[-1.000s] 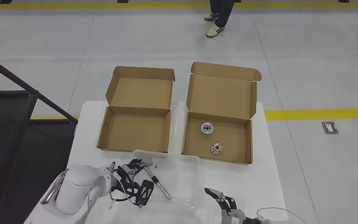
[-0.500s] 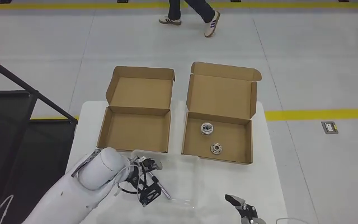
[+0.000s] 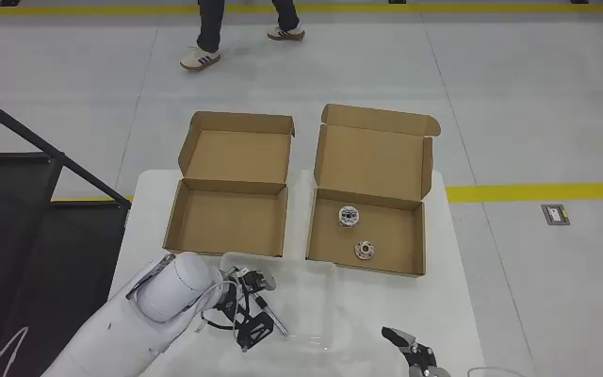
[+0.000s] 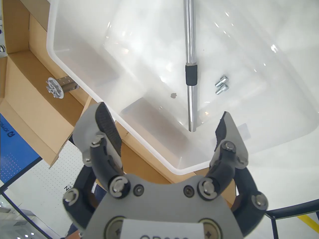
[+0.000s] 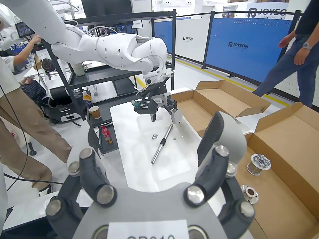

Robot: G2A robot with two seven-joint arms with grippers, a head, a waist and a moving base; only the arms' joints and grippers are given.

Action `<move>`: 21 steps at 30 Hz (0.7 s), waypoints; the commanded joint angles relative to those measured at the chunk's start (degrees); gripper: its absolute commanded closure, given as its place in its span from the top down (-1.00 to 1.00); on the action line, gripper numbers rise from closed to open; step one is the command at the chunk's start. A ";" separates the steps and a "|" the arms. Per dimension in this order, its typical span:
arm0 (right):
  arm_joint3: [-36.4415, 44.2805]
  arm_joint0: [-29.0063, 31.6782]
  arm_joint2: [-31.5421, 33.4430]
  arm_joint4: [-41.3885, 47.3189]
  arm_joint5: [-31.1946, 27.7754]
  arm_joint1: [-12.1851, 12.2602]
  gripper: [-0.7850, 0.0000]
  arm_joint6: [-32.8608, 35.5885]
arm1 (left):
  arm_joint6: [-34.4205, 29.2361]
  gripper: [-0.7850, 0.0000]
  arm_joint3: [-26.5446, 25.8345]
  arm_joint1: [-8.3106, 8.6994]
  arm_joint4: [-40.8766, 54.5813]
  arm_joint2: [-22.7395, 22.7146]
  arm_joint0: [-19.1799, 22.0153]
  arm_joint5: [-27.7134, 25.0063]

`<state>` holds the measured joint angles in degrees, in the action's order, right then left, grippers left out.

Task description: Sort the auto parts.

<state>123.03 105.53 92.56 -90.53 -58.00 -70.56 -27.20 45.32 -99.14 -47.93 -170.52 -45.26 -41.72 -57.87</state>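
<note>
Left gripper (image 4: 163,113) poised above the clear tray (image 4: 249,50), jaws spread wide and holding nothing. The near end of the metal rod (image 4: 191,74) lay between the two fingers, its shaft running straight away from them across the tray floor. Two small bolts (image 4: 221,88) lay just beside the rod's black band, apart from it. Beyond the tray stood the left box (image 3: 226,221) and the right box (image 3: 396,226), the latter holding two round hubs (image 3: 349,216). The right gripper (image 3: 400,339) waited well apart at the table's near edge, likewise spread wide.

The step in hand was probably picking up the rod. The jaws already straddled its axis, so a grasp would best be taken farther along, at the band near mid-length, where the polished shaft was least likely to tip or slip. The descent should keep clear of the bolts and the tray wall.
</note>
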 commanded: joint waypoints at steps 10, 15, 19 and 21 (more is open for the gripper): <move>0.00 0.00 0.00 0.00 0.00 0.00 1.00 -0.01 | 0.97 0.83 11.58 -2.16 6.80 15.30 12.97 -0.13; 0.00 0.00 0.00 0.00 0.00 0.00 1.00 -0.01 | 0.97 0.73 16.83 -3.59 12.19 23.78 19.63 -0.13; 0.00 0.00 0.00 0.00 0.00 0.00 1.00 -0.01 | 0.96 0.69 20.57 -5.15 16.20 30.30 24.15 -0.13; 0.00 0.00 0.00 0.00 0.00 0.00 1.00 -0.01 | 0.96 0.69 22.42 -6.00 18.50 33.06 26.02 -0.13</move>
<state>123.03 105.53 92.56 -90.53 -58.00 -70.56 -27.20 46.28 -77.68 -53.51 -153.27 -13.81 -16.66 -58.00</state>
